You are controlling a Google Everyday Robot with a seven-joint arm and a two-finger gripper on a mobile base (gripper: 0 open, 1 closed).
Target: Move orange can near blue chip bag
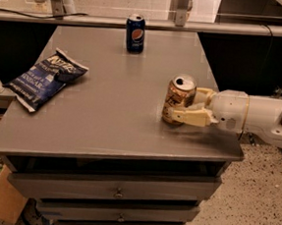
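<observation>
Clasping the orange can (178,94) between its closed fingers, the hand (184,106) sits low over the surface (115,122). The blue chip bag (45,79) lies well apart from the hand, beyond its fingertips.

My gripper (183,106), at the table's (111,117) right edge, has blunt cream-tan fingers (190,118). Behind them sits a smooth white cylindrical wrist with a thin tan ring, then a rounded white arm.
</observation>
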